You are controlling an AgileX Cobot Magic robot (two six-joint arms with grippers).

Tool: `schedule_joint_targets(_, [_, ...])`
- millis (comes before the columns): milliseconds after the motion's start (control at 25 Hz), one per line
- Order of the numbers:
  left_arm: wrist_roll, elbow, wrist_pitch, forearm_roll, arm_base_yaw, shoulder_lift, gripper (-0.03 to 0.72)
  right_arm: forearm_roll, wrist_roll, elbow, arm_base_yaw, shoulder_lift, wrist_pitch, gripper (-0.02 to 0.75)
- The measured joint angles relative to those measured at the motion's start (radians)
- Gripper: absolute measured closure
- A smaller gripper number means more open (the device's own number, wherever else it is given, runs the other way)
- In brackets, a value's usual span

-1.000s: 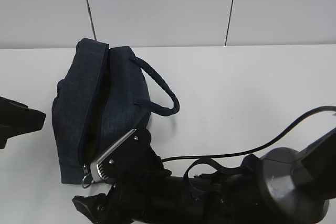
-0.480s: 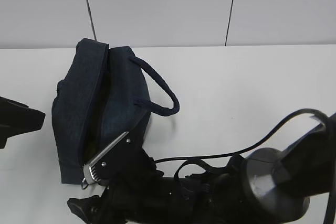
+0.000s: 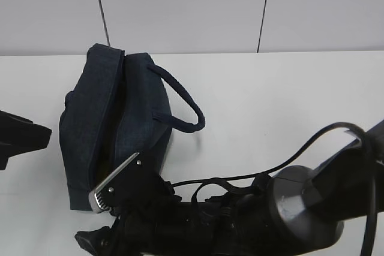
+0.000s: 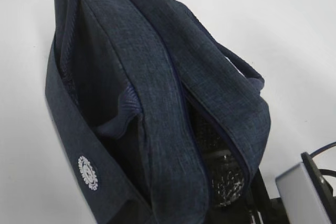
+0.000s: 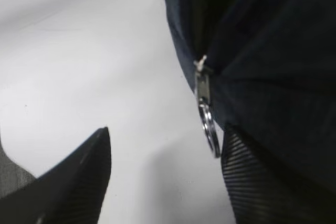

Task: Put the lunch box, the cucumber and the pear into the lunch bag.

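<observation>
The dark navy lunch bag (image 3: 114, 118) lies on the white table, its zipper partly open along the top. The left wrist view shows the bag (image 4: 157, 93) with silvery lining (image 4: 227, 179) in the gap. My right gripper (image 5: 168, 179) is open at the bag's near end. The metal ring pull (image 5: 209, 127) hangs between its fingers, close to the ribbed right finger (image 5: 262, 182). The lunch box, the cucumber and the pear are out of view. A black part of my left arm (image 3: 21, 139) shows at the far left, apart from the bag; its jaws are visible.
The bag's looped handle (image 3: 183, 103) lies to its right on the table (image 3: 288, 100). My right arm (image 3: 252, 223) with its cable fills the front of the exterior view. A grey wall stands behind the table.
My right arm has moved left and closer to the bag's near end; its wrist plate now hides the ring pull in the exterior view. The bag and left arm have not moved.
</observation>
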Motion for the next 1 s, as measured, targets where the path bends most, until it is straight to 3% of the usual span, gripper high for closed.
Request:
schedule_joint_targets(320, [0.0,0.0,0.0,0.0,0.0,0.0,0.448,0.002,-0.024,0.0,0.0,0.0,0.025,0.227])
schedule_joint_targets(560, [0.0,0.0,0.0,0.0,0.0,0.0,0.448,0.034,-0.062,0.0,0.0,0.0,0.044,0.285])
schedule_joint_targets(1000, [0.0,0.0,0.0,0.0,0.0,0.0,0.448,0.04,-0.078,0.0,0.0,-0.03,0.073,0.305])
